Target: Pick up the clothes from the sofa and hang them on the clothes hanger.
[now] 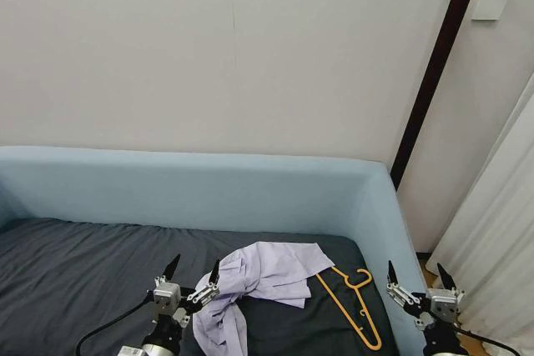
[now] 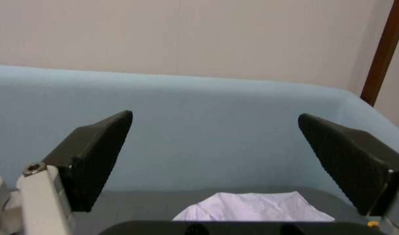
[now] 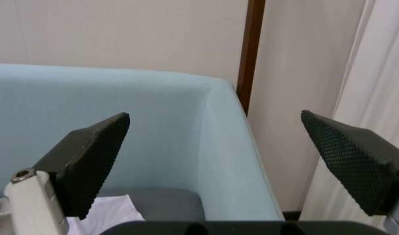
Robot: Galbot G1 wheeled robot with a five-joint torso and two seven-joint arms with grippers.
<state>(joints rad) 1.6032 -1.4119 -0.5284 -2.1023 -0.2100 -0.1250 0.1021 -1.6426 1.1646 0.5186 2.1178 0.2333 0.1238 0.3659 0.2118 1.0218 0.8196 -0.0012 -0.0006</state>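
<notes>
Lying crumpled, the lavender shirt (image 1: 271,273) awaits a grip

It sits bunched on the sofa (image 1: 83,256) seat, with the orange hanger (image 1: 352,304) just beside it. The left gripper (image 1: 195,266), spread, hovers at its edge; the right gripper (image 1: 415,268), also spread, hangs near the armrest. Pinching one loose fold may let the cloth slip.

Shirt (image 1: 269,269) lower end cut off by bottom edge; sofa (image 1: 167,189) left end cropped.

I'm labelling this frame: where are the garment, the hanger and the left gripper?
lilac garment (image 1: 275,268), head view, middle of the crumpled cloth.
orange hanger (image 1: 344,313), head view, on its long bar.
left gripper (image 1: 197,260), head view, midway between its open fingertips.
</notes>
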